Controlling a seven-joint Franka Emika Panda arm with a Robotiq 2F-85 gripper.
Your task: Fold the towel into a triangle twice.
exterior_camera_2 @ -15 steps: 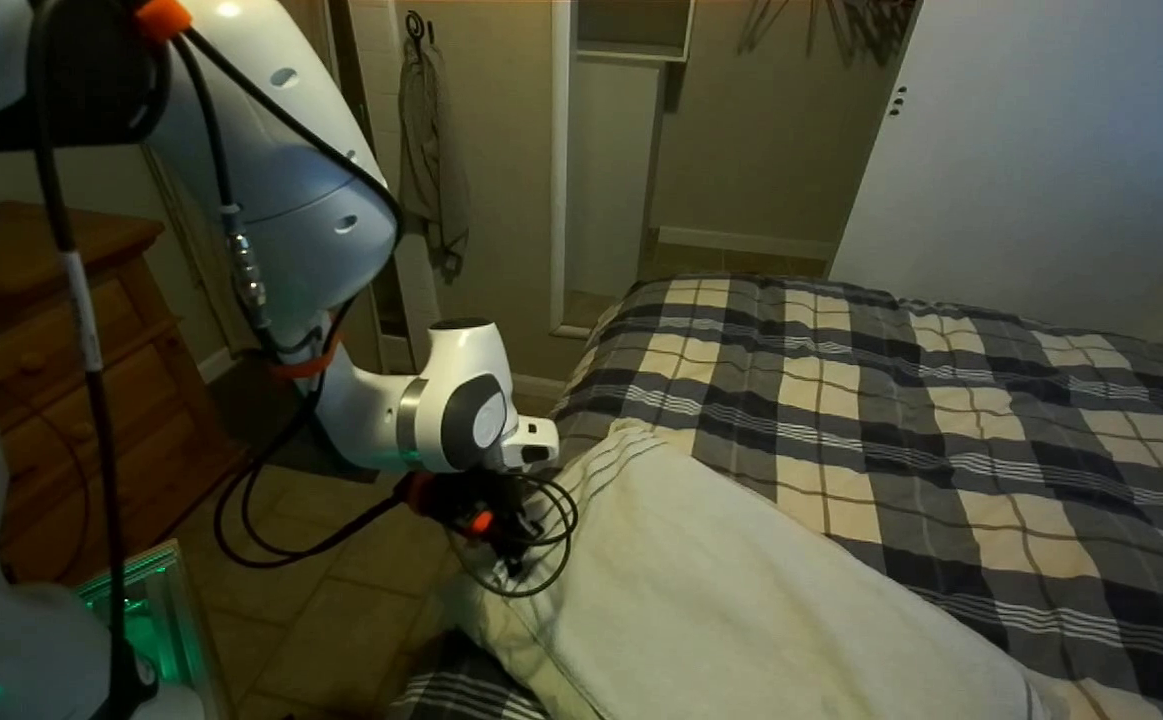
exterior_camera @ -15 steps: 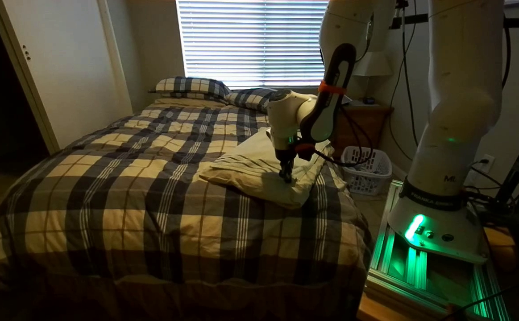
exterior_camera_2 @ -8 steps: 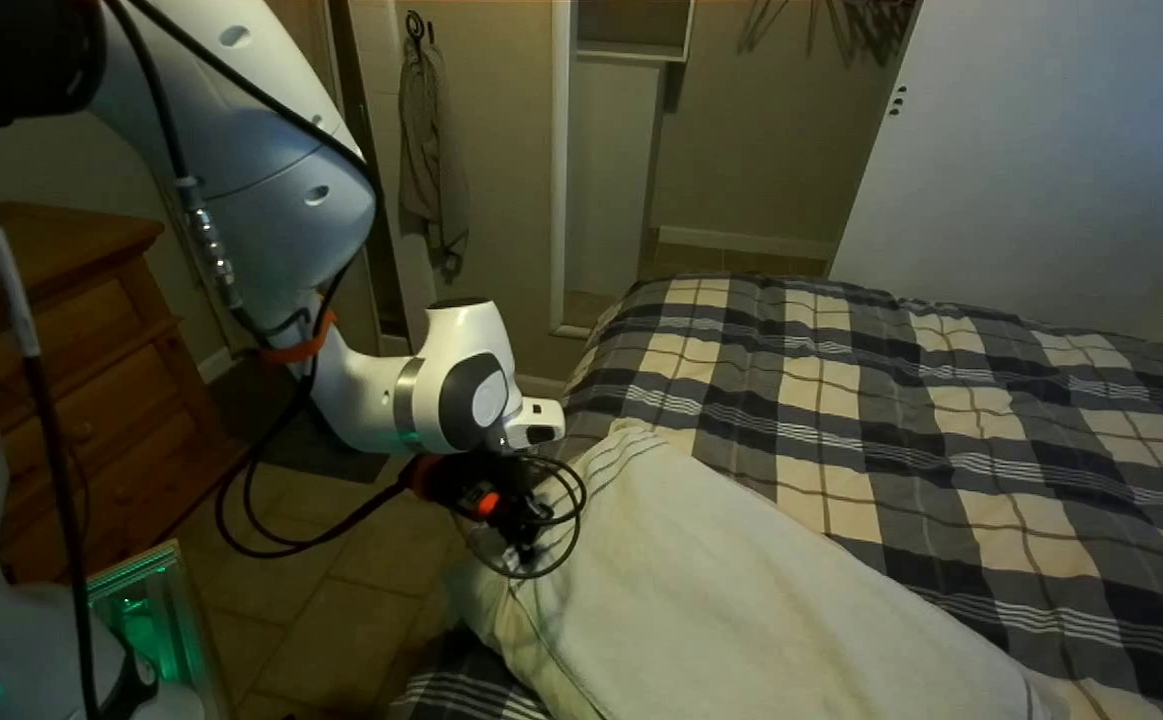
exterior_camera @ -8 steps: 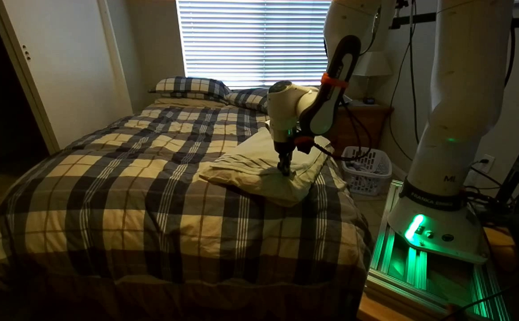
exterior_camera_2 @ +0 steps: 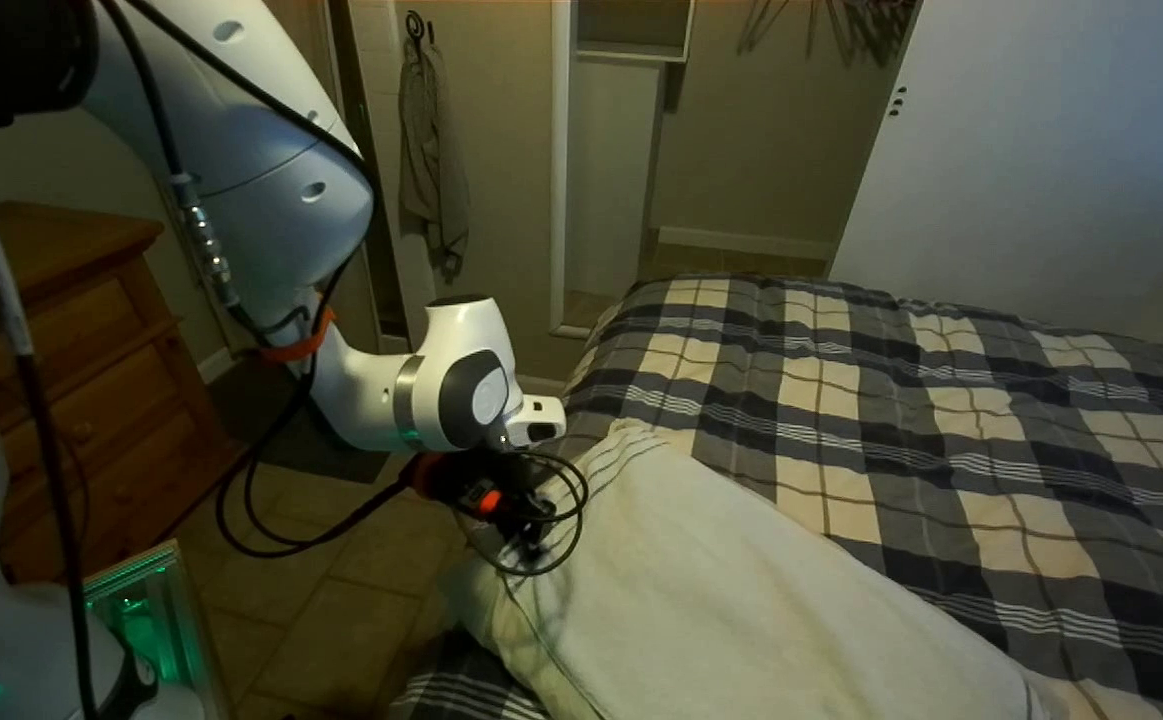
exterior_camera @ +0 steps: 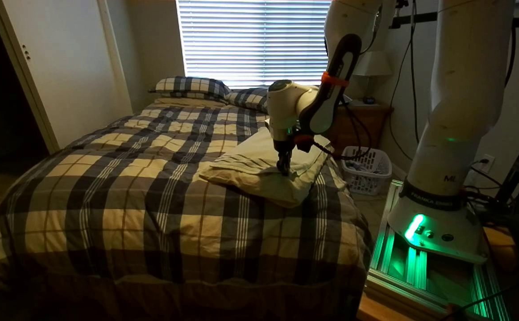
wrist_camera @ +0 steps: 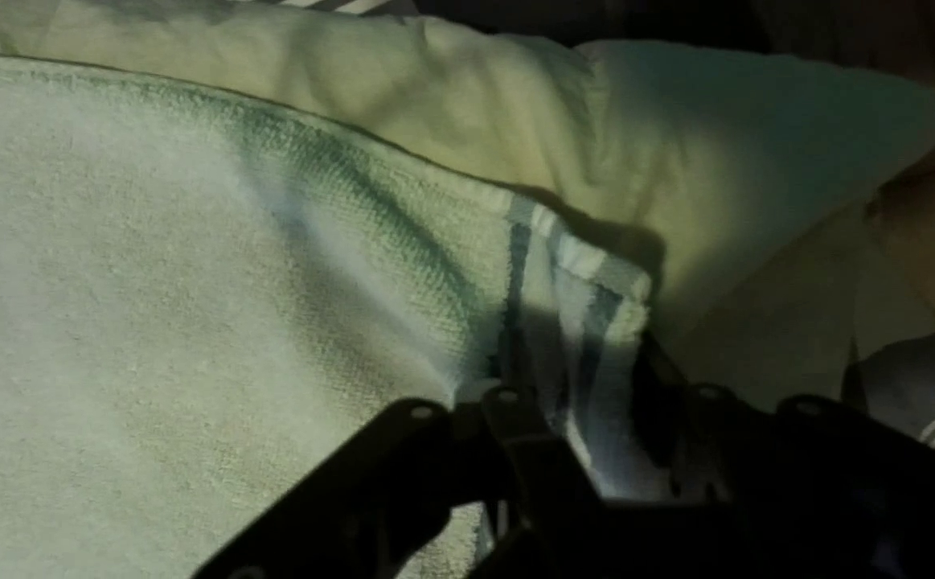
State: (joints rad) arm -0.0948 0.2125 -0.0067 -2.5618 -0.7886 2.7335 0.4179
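Creased dark-and-cream plaid bedcover (exterior_camera: 121, 223) fills much of both exterior views. On it rests a puffy, smooth-woven cream bundle (wrist_camera: 443, 104), and over that a nubbly, pale terry towel (wrist_camera: 137, 281). Black and jointed, the gripper (wrist_camera: 596, 394) stands with jaws apart, the towel's striped end between them.

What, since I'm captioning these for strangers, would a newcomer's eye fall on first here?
Probably the bright window blinds, glaring beyond the head of the plaid bed. Next, likely the green light glowing on the robot base beside that bed, then the dark gripper pointing down at the striped end of the pale towel.
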